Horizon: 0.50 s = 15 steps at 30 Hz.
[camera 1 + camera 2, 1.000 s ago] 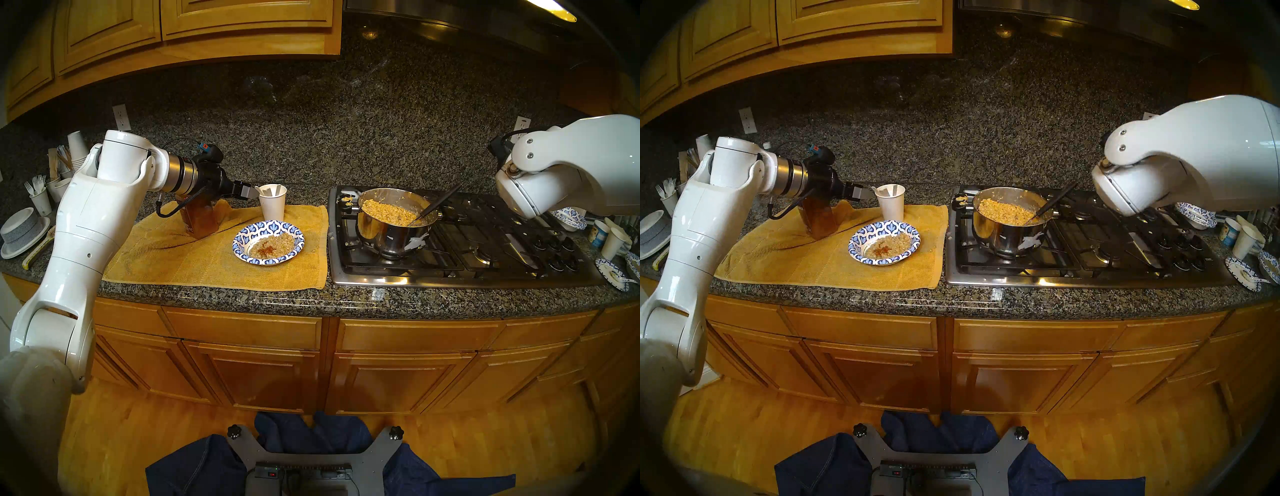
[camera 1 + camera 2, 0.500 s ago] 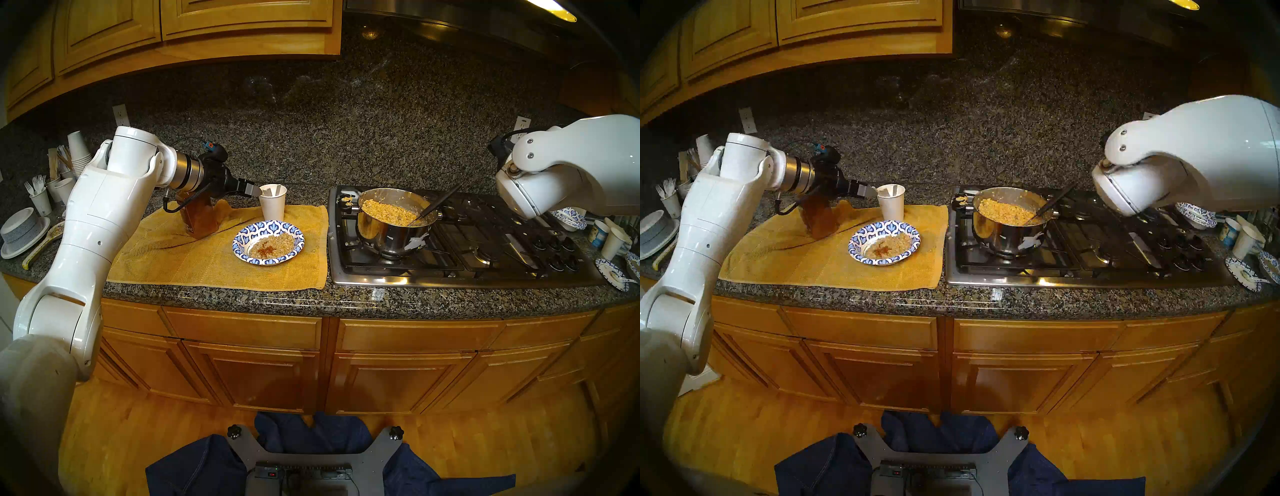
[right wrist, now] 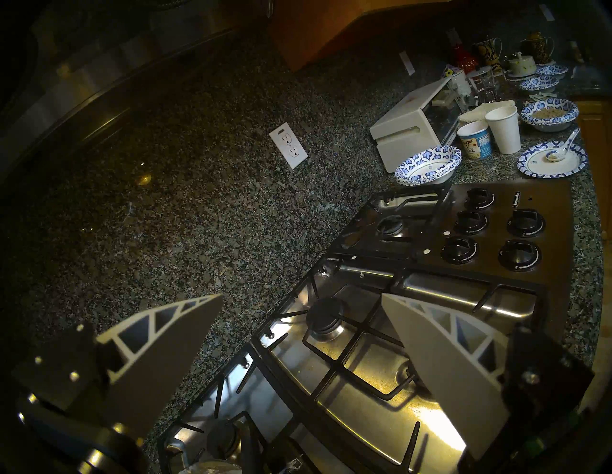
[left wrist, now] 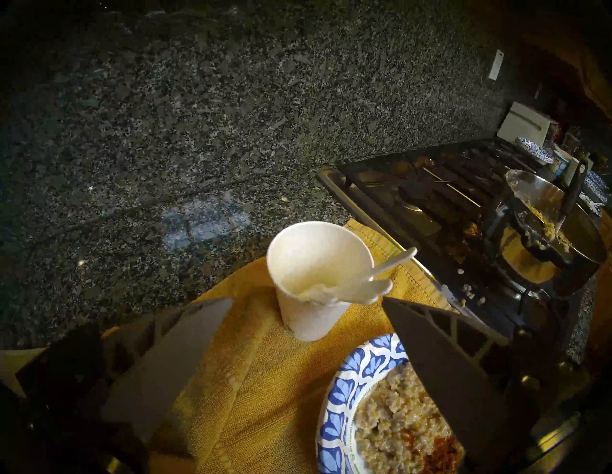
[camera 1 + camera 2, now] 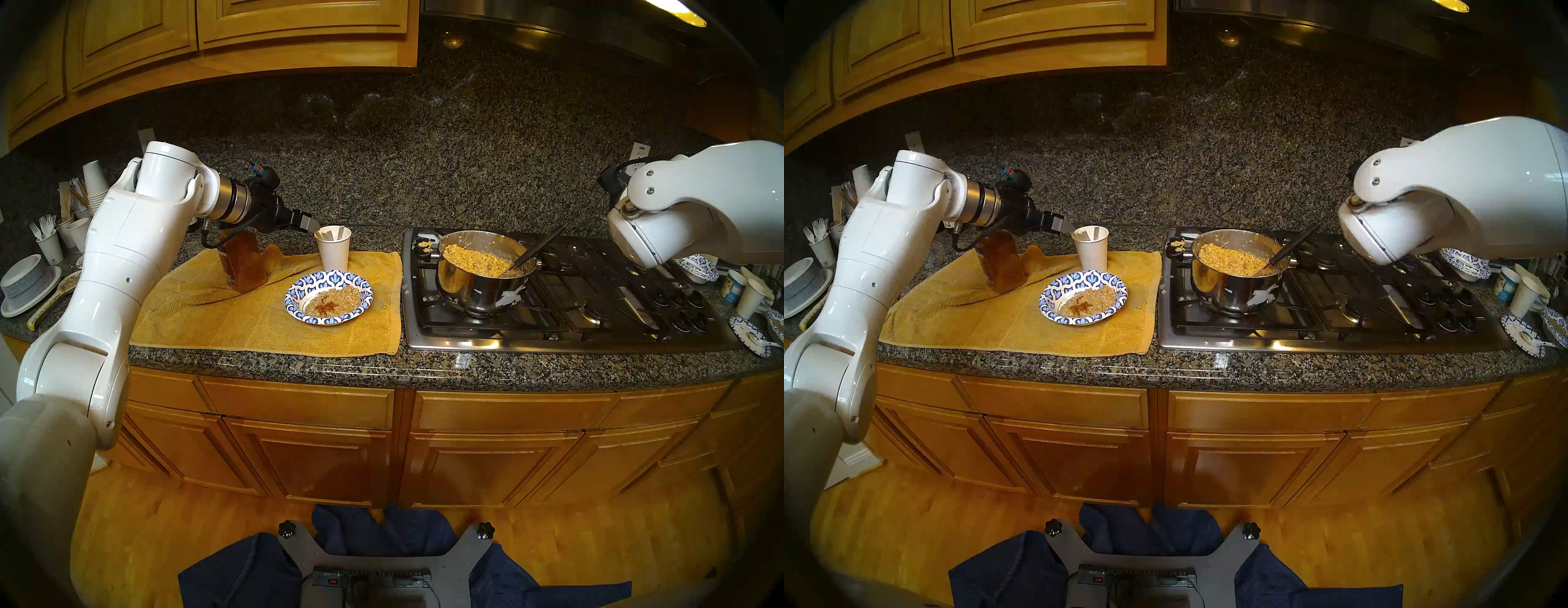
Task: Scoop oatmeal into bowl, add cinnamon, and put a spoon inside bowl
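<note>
The blue-and-white bowl (image 5: pixel 297 297) sits on a yellow towel and holds oatmeal (image 5: pixel 339 297) with a patch of cinnamon powder (image 5: pixel 324 305). The cinnamon jar (image 5: pixel 244 263) stands on the towel behind and left of the bowl, partly hidden by my left wrist. Two white plastic spoons (image 4: pixel 364 289) stand in a white paper cup (image 5: pixel 335 254) behind the bowl. My left gripper (image 4: pixel 308 298) is open, level with the cup's rim and just short of it, with nothing between its fingers. My right gripper (image 3: pixel 301 294) hangs open and empty over the stove's right burners.
A steel pot (image 5: pixel 466 284) of oatmeal with a black-handled serving spoon (image 5: pixel 539 246) sits on the stove (image 5: pixel 594 322). Stacked grey bowls (image 5: pixel 25 280) and cups of forks (image 5: pixel 49 242) crowd the far left. Patterned bowls, cups and a toaster (image 3: pixel 414 122) fill the counter's right end.
My left arm has edged slightly right, bringing its open gripper a little closer to the cup's rim. The right arm has not moved.
</note>
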Available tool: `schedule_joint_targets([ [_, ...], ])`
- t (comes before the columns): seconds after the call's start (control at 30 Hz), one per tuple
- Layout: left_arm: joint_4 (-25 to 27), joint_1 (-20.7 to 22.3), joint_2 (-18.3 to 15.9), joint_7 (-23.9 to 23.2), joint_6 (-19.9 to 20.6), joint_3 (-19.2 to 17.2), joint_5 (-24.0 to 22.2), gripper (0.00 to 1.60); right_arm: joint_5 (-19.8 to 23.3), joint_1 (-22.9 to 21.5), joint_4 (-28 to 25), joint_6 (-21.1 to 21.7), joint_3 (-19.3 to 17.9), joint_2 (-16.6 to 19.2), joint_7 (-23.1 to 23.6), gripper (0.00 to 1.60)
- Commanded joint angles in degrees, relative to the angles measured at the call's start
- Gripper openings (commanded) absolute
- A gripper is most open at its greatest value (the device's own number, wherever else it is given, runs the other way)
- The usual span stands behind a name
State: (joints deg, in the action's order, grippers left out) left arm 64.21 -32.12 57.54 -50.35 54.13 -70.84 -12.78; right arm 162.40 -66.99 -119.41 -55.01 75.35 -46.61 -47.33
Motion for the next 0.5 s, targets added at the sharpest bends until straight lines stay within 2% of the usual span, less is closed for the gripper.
schedule_joint_targets([
  [0.0, -2.30, 6.98, 0.38, -2.87, -0.86, 1.21, 0.61, 1.60, -1.08, -1.96, 0.58, 0.01, -0.64, 0.19, 0.53, 1.60],
  [0.03, -2.09, 6.39, 0.42, -2.92, -1.13, 0.95, 0.75, 1.60, -1.09, -1.97, 0.57, 0.01, -0.63, 0.20, 0.54, 1.60],
  [0.47, -7.98, 10.74, 1.85, -5.18, -2.64, 5.37, 2.24, 1.60, -1.18, -2.16, 0.46, 0.01, -0.52, 0.35, 0.73, 1.60],
])
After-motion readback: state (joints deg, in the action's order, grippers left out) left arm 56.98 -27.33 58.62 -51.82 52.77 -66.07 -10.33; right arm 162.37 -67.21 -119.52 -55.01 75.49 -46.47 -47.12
